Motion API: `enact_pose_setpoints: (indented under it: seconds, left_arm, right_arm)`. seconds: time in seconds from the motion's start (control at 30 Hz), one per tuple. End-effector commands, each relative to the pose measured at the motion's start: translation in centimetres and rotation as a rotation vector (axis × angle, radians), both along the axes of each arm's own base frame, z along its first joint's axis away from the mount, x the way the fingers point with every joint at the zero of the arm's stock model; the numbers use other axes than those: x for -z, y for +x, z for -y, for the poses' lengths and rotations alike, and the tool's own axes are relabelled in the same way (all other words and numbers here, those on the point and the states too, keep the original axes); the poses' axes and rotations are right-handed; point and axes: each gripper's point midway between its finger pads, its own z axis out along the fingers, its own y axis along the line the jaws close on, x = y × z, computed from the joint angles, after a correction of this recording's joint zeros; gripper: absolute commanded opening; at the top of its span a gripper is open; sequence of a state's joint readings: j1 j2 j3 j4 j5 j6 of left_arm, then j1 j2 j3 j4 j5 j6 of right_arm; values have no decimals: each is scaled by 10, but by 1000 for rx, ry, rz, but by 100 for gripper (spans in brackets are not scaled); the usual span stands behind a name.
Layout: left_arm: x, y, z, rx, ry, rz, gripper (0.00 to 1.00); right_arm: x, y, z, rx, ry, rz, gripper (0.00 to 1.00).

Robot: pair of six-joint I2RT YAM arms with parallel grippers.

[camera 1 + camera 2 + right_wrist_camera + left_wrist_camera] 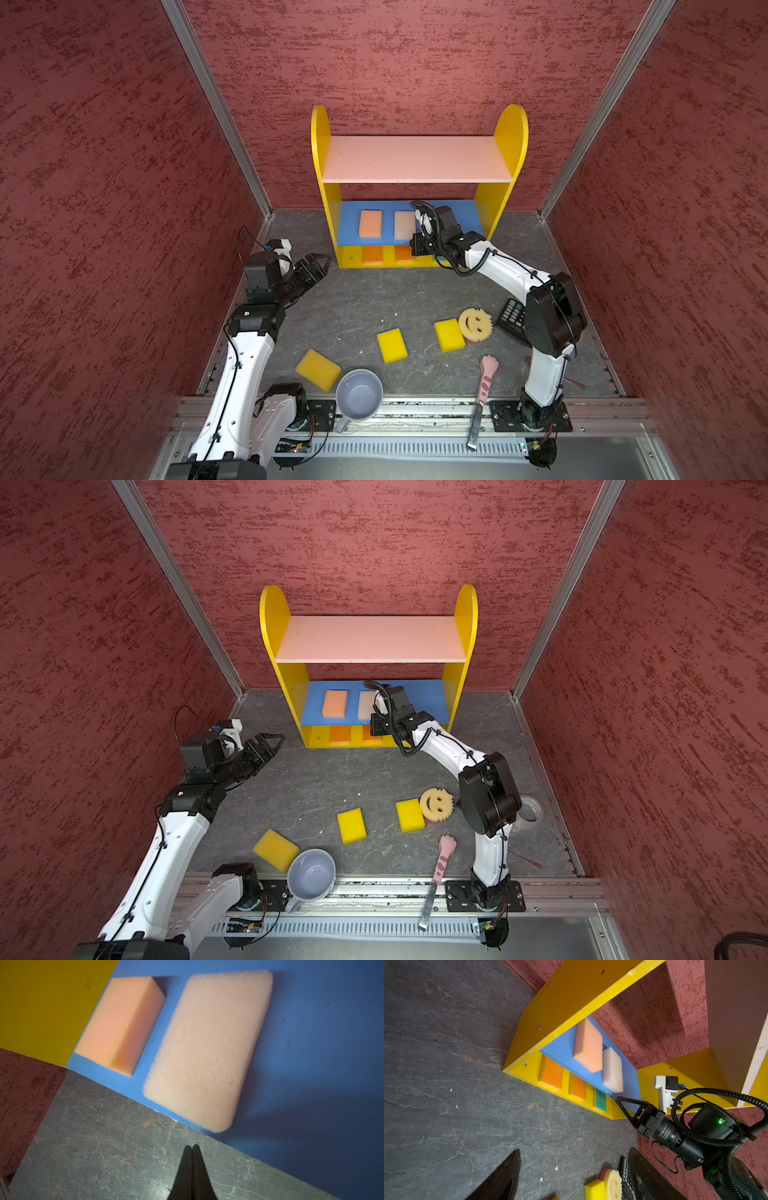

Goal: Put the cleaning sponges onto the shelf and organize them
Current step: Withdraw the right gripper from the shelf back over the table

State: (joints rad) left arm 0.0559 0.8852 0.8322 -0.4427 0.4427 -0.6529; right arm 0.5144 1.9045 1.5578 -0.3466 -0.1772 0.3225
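Note:
The shelf point(415, 160) stands against the back wall. On its blue middle board lie a peach sponge point(370, 223) and a pale pink sponge point(207, 1049). Two orange sponges point(372, 254) and a green one point(600, 1099) sit on the yellow bottom board. On the floor lie three yellow sponges point(318, 370) point(392, 345) point(449, 335) and the round smiley sponge point(476, 325). My right gripper point(192, 1146) is shut and empty, just in front of the blue board near the pale pink sponge. My left gripper point(326, 266) hangs open and empty, left of the shelf's foot.
A grey-blue mug point(358, 395) and a pink cat-paw tool point(486, 378) lie at the front edge. A black calculator point(513, 318) sits by the right arm and a tape roll point(528, 808) behind it. Red walls close in on three sides.

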Motion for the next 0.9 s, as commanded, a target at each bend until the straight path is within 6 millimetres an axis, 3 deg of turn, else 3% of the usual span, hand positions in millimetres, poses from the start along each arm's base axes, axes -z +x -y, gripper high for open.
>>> enact_pose_setpoints:
  seconds: [0.0, 0.47, 0.87]
  left_arm:
    - [-4, 3, -1, 4, 24, 14, 81]
    - [0, 5, -1, 4, 26, 6, 81]
    - [-1, 4, -1, 5, 22, 8, 80]
  right_arm:
    - [-18, 14, -4, 13, 28, 54, 0]
    - [-7, 24, 1, 32, 14, 40, 0]
    - [-12, 24, -2, 22, 42, 36, 0]
